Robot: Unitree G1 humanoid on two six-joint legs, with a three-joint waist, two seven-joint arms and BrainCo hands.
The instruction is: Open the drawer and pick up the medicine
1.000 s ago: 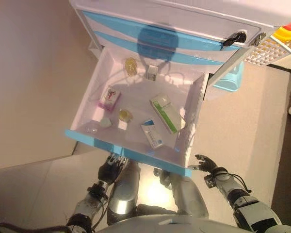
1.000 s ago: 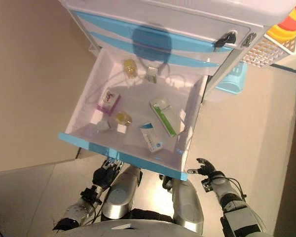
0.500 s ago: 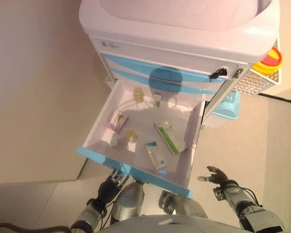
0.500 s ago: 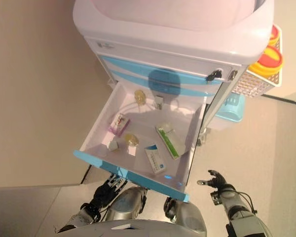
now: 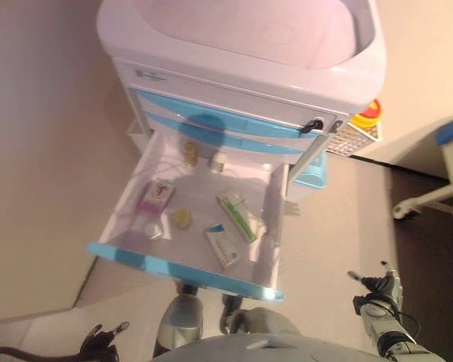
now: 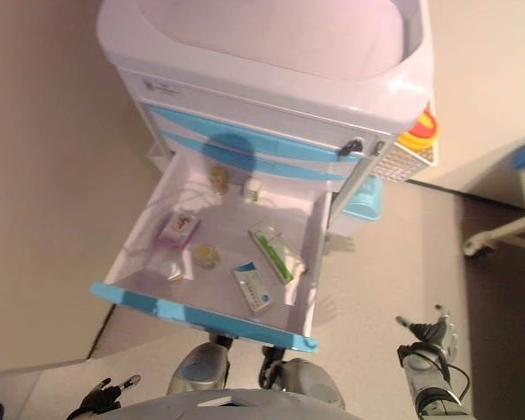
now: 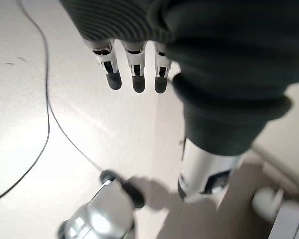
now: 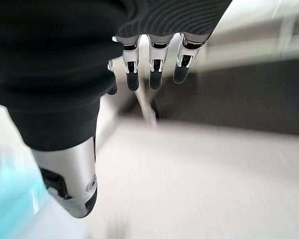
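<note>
Floor beige | drawer (image 5: 128, 255) open | medicine (image 5: 238, 216) inside | both hands (image 6: 430, 334) apart, empty

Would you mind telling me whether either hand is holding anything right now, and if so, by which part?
Nothing is held. The left hand and the right hand both hang open over bare floor, away from the open drawer.

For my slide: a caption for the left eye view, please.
Open drawer with medicine boxes; both robot hands empty.
</note>
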